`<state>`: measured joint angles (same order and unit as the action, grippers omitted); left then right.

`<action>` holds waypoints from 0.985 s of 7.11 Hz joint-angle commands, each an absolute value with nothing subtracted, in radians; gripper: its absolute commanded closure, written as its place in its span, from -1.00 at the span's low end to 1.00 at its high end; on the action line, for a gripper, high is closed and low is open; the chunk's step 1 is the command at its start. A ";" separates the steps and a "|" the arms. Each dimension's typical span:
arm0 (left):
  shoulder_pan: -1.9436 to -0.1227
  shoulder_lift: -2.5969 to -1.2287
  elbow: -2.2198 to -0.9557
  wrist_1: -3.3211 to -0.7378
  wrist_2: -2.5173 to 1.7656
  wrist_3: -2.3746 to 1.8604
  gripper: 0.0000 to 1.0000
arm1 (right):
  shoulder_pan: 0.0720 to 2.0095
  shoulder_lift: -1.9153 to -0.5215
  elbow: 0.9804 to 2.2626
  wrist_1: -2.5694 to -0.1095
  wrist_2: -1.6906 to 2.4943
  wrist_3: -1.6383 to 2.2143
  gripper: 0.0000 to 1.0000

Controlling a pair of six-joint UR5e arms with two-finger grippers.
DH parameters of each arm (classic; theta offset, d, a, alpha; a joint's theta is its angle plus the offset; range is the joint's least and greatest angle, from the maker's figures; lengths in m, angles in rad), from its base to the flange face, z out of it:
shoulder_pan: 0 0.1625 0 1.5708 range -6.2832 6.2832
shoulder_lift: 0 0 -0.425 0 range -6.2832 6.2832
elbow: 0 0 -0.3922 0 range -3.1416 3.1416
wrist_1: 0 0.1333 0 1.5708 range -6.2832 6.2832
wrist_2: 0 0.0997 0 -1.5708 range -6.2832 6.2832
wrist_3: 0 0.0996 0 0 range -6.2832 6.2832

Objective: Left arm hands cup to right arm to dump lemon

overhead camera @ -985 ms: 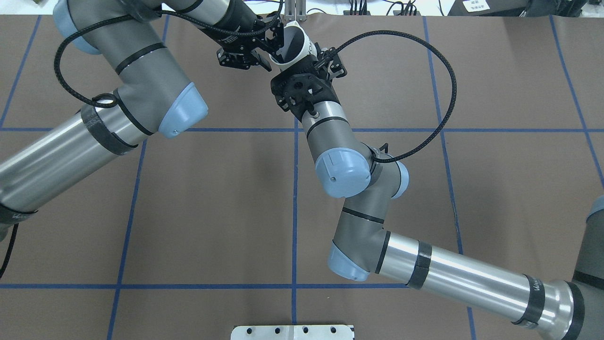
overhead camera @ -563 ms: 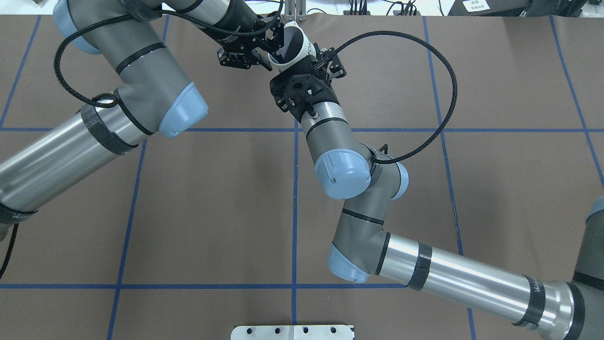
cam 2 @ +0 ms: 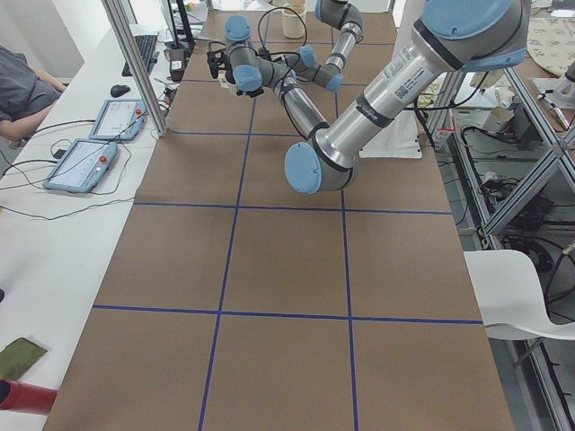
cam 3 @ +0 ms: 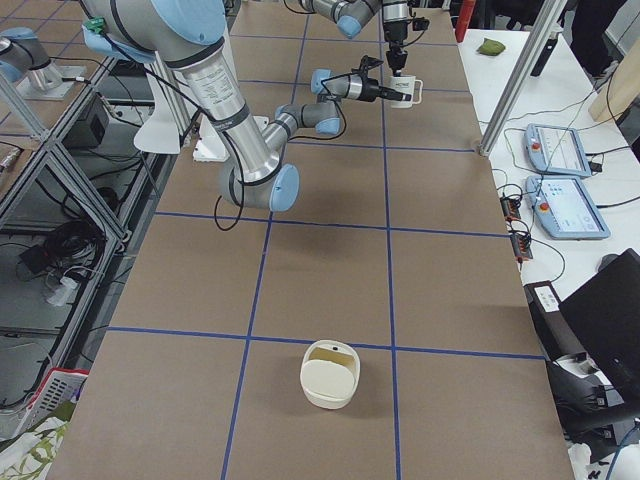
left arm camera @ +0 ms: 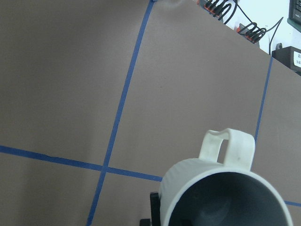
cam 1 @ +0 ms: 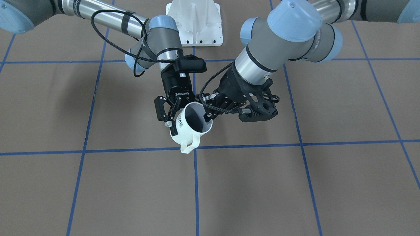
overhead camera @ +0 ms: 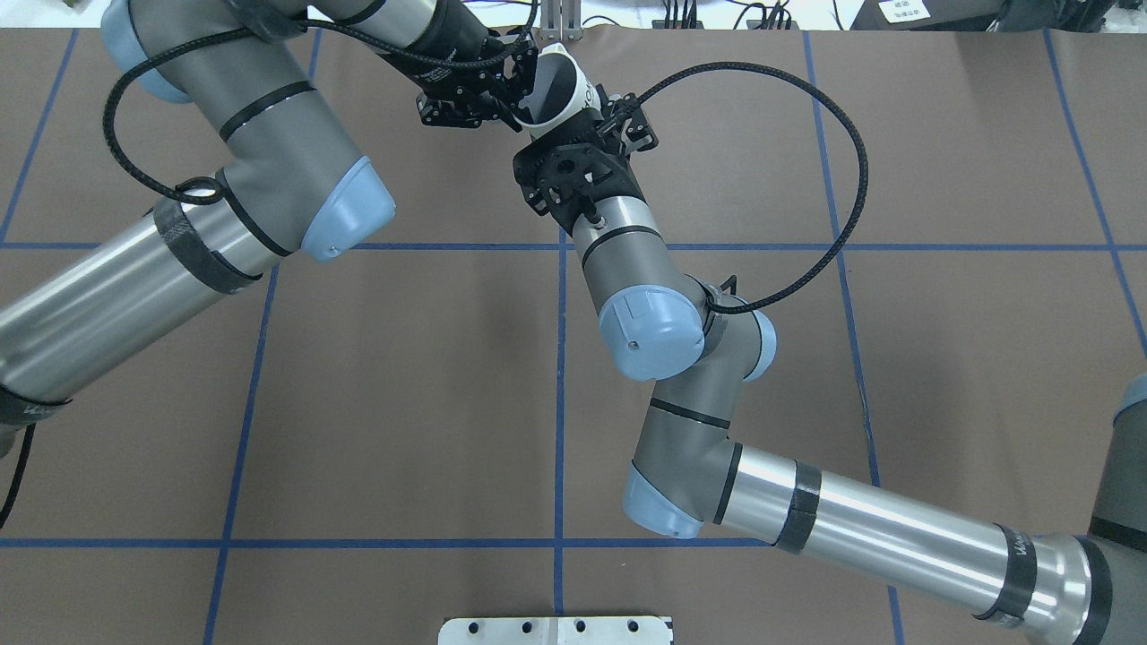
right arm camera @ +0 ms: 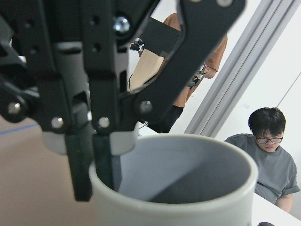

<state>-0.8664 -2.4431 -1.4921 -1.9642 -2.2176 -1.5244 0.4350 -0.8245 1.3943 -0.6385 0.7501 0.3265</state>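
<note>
The cup [cam 1: 190,131] is a white smooth mug held tilted in the air above the brown table, its handle pointing away from the robot and "OME" on its side. My left gripper [cam 1: 207,115] is shut on its rim, one finger inside and one outside, as the right wrist view shows [right arm camera: 101,160]. My right gripper [cam 1: 185,123] is open, its fingers straddling the cup's body from the robot's side. From overhead, the cup [overhead camera: 560,85] sits between the left gripper [overhead camera: 524,90] and the right gripper [overhead camera: 573,121]. The cup's grey inside [left arm camera: 235,197] shows no lemon; the lemon is out of view.
A cream round container [cam 3: 330,373] stands on the table far toward the robot's right end. A white mount plate [cam 1: 194,23] sits at the robot's base. Beyond the far table edge are a metal post [cam 3: 520,70], tablets [cam 3: 560,150] and a seated person [right arm camera: 268,155].
The cup and both grippers have hardly moved. The right gripper has stayed open around the cup's body. The left gripper has closed on the rim.
</note>
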 commanded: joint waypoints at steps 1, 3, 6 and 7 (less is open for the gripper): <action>-0.868 -2.442 -1.477 -1.963 -2.217 -1.523 1.00 | 0.417 -0.831 1.404 -0.637 0.713 0.325 -0.98; -0.868 -2.444 -1.476 -1.962 -2.217 -1.523 1.00 | 0.394 -0.860 1.455 -0.635 0.707 0.325 -0.98; -0.870 -2.444 -1.476 -1.963 -2.203 -1.526 1.00 | 0.304 -0.928 1.538 -0.634 0.631 0.325 -0.98; -0.871 -2.445 -1.476 -1.963 -2.201 -1.526 1.00 | 0.260 -0.971 1.616 -0.630 0.609 0.325 -0.98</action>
